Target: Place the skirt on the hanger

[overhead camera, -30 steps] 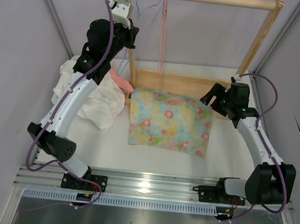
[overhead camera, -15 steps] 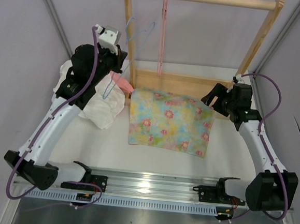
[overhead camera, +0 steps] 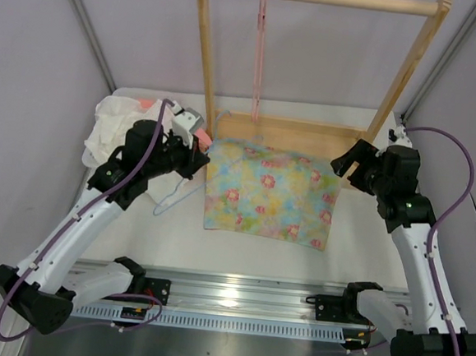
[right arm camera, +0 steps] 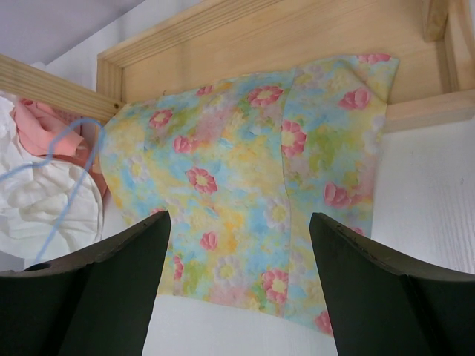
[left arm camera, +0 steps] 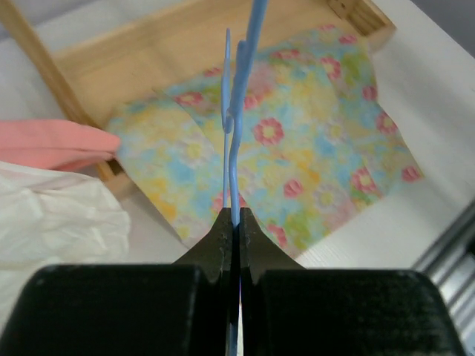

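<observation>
- While I watched the overhead feed, the left gripper was clenched on the hanger; its wrist view showed the jaws pinched tight on the thin blue wire.
- That hanger was held well above the table, just beside the skirt's left edge and near the white cloth.
- I saw the skirt lying spread flat, its far edge lapping onto the base of the wooden rack.
- I had the right gripper above the skirt's far right corner, fingers spread wide, holding nothing.
- A pink hanger hung from the rack's top rail.
</observation>
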You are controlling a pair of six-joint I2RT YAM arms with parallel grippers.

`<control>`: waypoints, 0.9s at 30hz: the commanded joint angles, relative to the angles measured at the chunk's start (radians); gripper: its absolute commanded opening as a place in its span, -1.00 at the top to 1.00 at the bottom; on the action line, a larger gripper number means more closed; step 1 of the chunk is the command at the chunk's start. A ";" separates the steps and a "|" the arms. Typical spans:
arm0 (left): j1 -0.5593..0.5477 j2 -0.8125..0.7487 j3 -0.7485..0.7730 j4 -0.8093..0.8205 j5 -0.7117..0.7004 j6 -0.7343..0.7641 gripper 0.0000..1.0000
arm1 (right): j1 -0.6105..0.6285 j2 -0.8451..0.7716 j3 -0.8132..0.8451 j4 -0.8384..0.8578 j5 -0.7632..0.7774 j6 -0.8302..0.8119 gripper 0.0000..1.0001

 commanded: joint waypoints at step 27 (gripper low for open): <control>-0.467 0.375 -0.302 0.652 0.318 -0.196 1.00 | 0.171 -0.195 -0.197 -0.243 0.262 0.170 -0.54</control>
